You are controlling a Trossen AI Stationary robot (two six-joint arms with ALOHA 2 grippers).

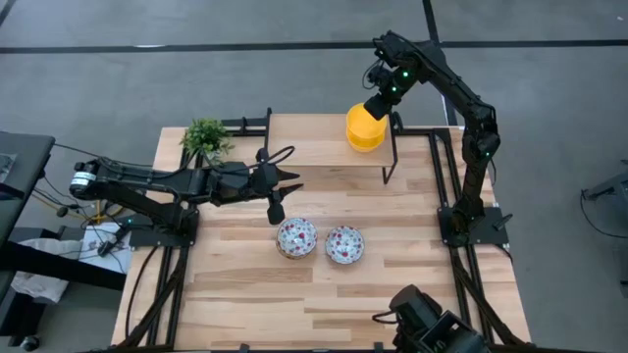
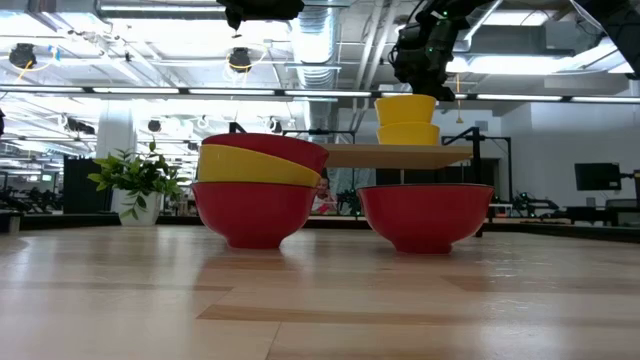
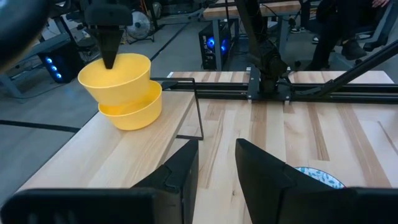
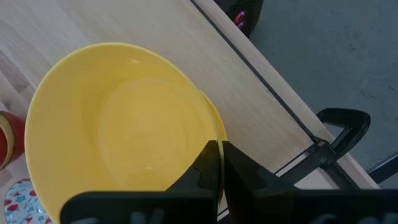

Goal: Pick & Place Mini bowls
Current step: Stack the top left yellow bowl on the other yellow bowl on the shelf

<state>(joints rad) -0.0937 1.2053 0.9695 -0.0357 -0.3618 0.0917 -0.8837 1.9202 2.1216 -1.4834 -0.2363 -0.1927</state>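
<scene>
A: What carries everything?
B: A pale wooden plank tabletop [image 1: 294, 294], with a raised wooden shelf [image 1: 314, 145] along its far edge.

A: And the arms?
B: The right arm reaches from its base beside the tabletop up and over to the shelf. Its right hand [image 1: 378, 106] is pinched shut on the rim of the top bowl of a stack of 2 plain yellow mini bowls [image 1: 364, 128] standing on that shelf. The top bowl sits tilted in the lower one, as the left wrist view shows [image 3: 121, 87]. The left arm stretches across from the left edge, and its left hand [image 1: 287, 192] hangs above the middle of the tabletop, fingers parted with nothing between them.

A: Where are the other bowls?
B: 2 white mini bowls with red-and-blue speckled pattern inside lie side by side near the middle, just in front of the left hand: one on the left [image 1: 296, 236], one on the right [image 1: 344, 244], close but apart. From the low view their outsides are red, and the left one [image 2: 258, 190] is really a stack with a yellow bowl in between.

A: Anything smaller?
B: A small green potted plant [image 1: 206, 137] at the far left corner.
</scene>
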